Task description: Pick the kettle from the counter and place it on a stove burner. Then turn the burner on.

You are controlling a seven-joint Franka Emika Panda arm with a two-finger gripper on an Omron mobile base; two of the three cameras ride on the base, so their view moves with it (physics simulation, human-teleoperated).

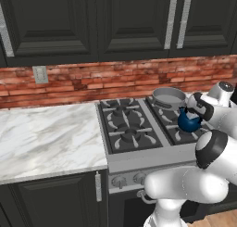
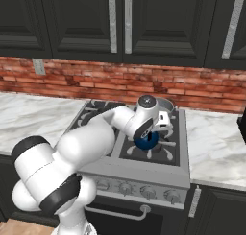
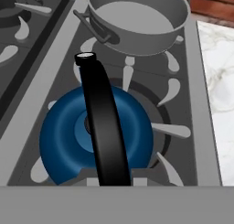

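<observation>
A: Your fingers (image 3: 95,181) are clamped on the kettle's black arched handle (image 3: 103,127), low in the centre of the hand view, so the gripper (image 3: 115,178) is carrying it from the top.

B: Why hold it there?

A: My guess is the thin arch is the only part narrow enough for you to pinch, and it keeps the body hanging level over the grate.

B: Where is the kettle?

A: The kettle (image 1: 189,121) is at the right of the left base view, over the stove burner (image 3: 171,129) in front of the grey pan (image 3: 137,19). Whether it rests on the prongs, you can't tell.

B: Its look?

A: Small, round, glossy blue.
</observation>
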